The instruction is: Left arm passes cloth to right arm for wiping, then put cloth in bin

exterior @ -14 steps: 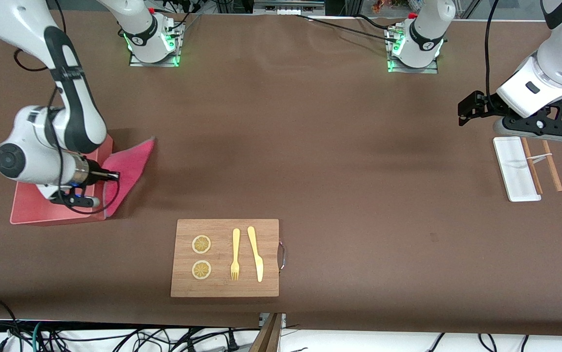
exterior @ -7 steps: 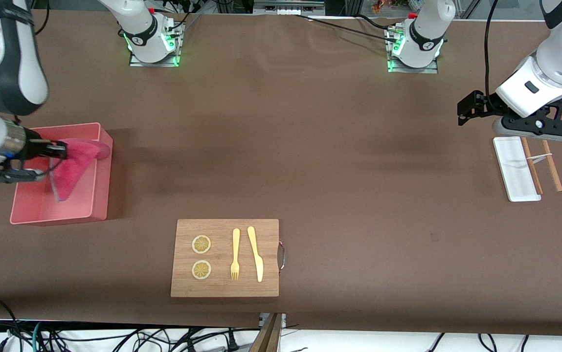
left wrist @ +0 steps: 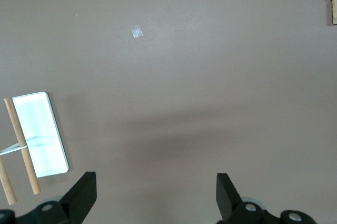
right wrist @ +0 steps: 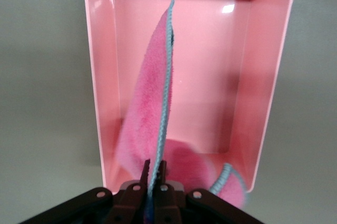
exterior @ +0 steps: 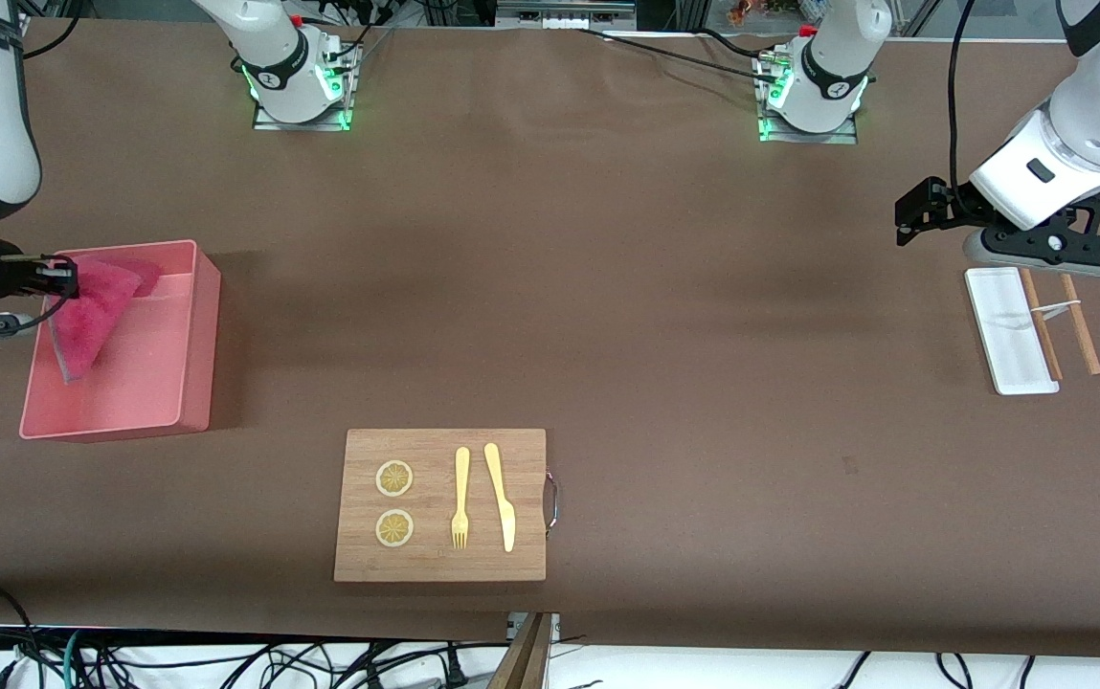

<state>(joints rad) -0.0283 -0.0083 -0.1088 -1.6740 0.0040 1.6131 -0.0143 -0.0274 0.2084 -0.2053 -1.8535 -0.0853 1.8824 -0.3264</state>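
My right gripper is shut on the magenta-red cloth and holds it over the pink bin at the right arm's end of the table. In the right wrist view the claw pinches the cloth's blue-trimmed edge; the cloth hangs down into the bin, one end lying on the bin floor. My left gripper is open and empty, hovering to one side of the white tray at the left arm's end. In the left wrist view its fingers stand wide apart over bare table.
A wooden cutting board with two lemon slices, a yellow fork and a yellow knife lies near the front edge. Two wooden chopsticks lie beside the white tray, which also shows in the left wrist view.
My right gripper has carried the cloth from the bin's edge across over the bin, toward the table's end. The cloth now hangs inside the bin. The left arm has not moved.
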